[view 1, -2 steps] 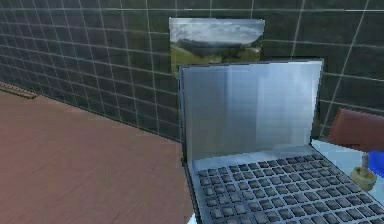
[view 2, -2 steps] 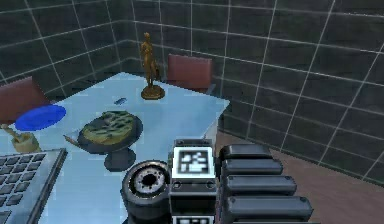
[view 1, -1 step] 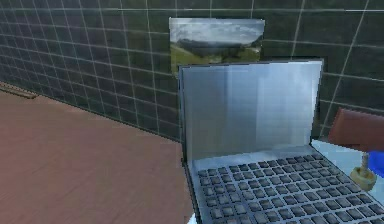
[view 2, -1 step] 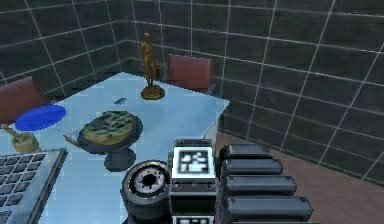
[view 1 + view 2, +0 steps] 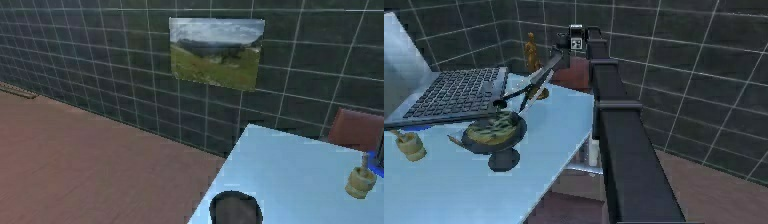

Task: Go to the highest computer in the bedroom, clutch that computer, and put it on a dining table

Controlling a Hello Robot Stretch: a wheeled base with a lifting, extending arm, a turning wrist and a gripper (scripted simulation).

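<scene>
Arm side view crops laptop [image 5: 454, 95]; unclear if jaws hold it.

The bench [image 5: 290, 165] is smooth and slightly glossy, the wall [image 5: 90, 50] has dark tiles, and the floor [image 5: 80, 150] looks wooden.

A pale blue, smooth-topped desk [image 5: 444, 190] stands on a reddish-brown plank floor [image 5: 80, 150]. In the arm side view an open dark grey laptop [image 5: 454, 95] spreads over its left part, keyboard up; whether its base touches the top cannot be told. Just in front sits a dark round bowl [image 5: 492, 132] with yellowish contents, with a small tan jar [image 5: 411, 147] to its left. A golden-brown statuette [image 5: 532, 50] stands upright near the far edge.
</scene>
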